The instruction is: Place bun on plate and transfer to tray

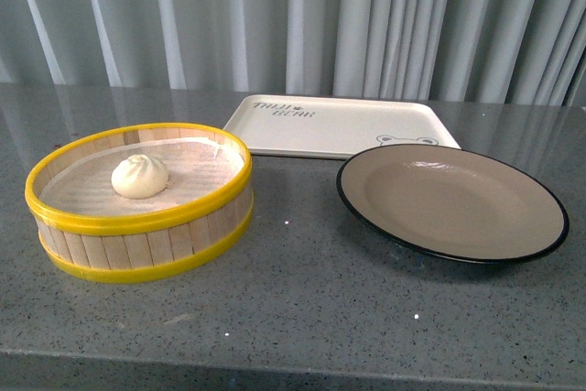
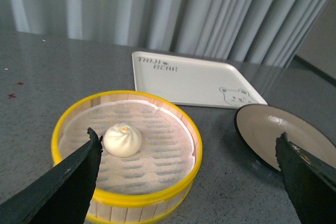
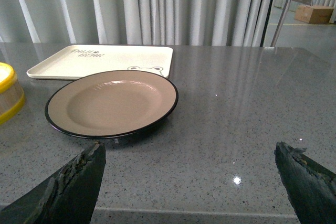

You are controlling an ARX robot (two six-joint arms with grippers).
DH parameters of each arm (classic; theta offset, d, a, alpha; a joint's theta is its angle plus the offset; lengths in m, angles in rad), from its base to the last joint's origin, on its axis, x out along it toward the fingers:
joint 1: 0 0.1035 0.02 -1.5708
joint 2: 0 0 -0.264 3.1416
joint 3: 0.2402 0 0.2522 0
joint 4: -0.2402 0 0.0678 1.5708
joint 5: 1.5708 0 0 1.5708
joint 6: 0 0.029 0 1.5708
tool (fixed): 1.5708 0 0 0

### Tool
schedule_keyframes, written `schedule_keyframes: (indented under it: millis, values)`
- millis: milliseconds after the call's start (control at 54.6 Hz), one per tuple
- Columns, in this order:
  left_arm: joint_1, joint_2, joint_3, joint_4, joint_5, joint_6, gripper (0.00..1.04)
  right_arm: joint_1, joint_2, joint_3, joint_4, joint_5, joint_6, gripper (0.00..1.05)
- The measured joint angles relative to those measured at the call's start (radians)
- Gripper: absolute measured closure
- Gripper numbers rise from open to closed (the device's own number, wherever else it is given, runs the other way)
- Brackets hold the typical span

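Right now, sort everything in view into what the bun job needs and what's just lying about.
Job: bun, lying in the steamer basket; plate, empty; tray, empty, behind the plate.
Just there: steamer basket, only holding the bun; grey curtain; cardboard box in the background.

Left gripper [image 2: 188, 135] spread wide, two dark tapered fingers [image 2: 63, 182] seen at opposite edges of its wrist view, right gripper [image 3: 189, 145] likewise held wide apart, its fingertips [image 3: 79, 177] shown dark and rough-surfaced, pointed forward.
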Motion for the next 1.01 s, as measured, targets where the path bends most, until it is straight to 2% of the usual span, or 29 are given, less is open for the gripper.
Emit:
schedule_keyframes:
  millis: [73, 201, 550, 751, 861, 1007]
  values:
    - [-0.022, 0.18, 0.111, -0.011, 0.047, 0.028, 0.07, 0.0, 0.0, 0.0, 0.0, 0.0, 0.0, 0.08]
    - [-0.039, 0.362, 0.254, -0.031, 0.042, 0.084, 0.07, 0.0, 0.0, 0.0, 0.0, 0.0, 0.0, 0.08]
    - [-0.062, 0.635, 0.508, -0.119, 0.044, 0.287, 0.07, 0.0, 0.0, 0.0, 0.0, 0.0, 0.0, 0.08]
    - [-0.065, 0.749, 0.622, -0.2, -0.026, 0.361, 0.07, 0.0, 0.0, 0.0, 0.0, 0.0, 0.0, 0.08]
    - [-0.063, 0.798, 0.669, -0.247, -0.11, 0.392, 0.07, 0.0, 0.0, 0.0, 0.0, 0.0, 0.0, 0.08]
    - [-0.049, 0.844, 0.703, -0.299, -0.143, 0.407, 0.07, 0.0, 0.0, 0.0, 0.0, 0.0, 0.0, 0.08]
